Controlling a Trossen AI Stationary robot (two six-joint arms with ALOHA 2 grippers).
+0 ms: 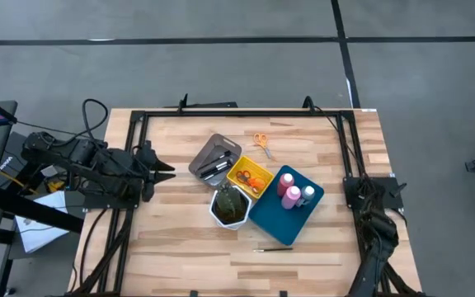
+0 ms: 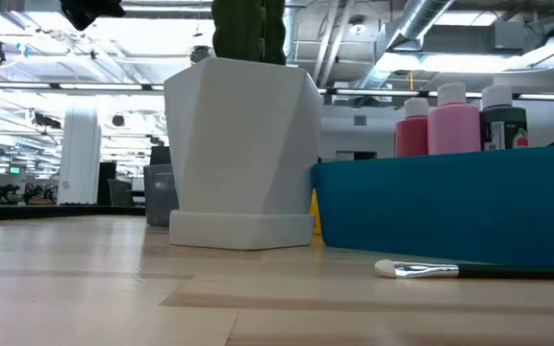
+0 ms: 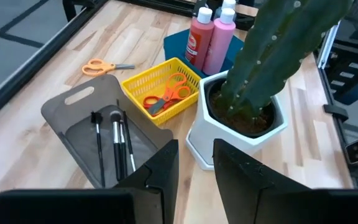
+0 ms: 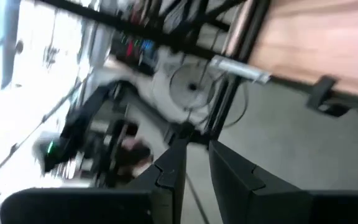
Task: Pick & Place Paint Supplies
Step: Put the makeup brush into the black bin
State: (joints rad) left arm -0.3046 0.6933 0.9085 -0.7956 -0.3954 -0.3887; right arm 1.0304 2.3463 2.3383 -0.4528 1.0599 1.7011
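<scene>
High view shows you one loose brush (image 1: pixel 275 249) at lower centre and orange scissors (image 1: pixel 261 144) at upper centre unsorted; both tools narrowly parted, grasping nothing.

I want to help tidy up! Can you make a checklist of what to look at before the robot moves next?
1. Left tool empty, fingers slightly apart: ok.
2. Right tool empty, moving off the table edge: ok.
3. Orange-handled scissors loose on the wooden table: not ok, still to place.
4. Thin dark-handled brush loose on the table by the blue tray: not ok.
5. Two pink bottles upright in the blue tray: ok.
6. White hexagonal pot with cactus stands close to the trays: cannot tell if it blocks reaching.
</scene>
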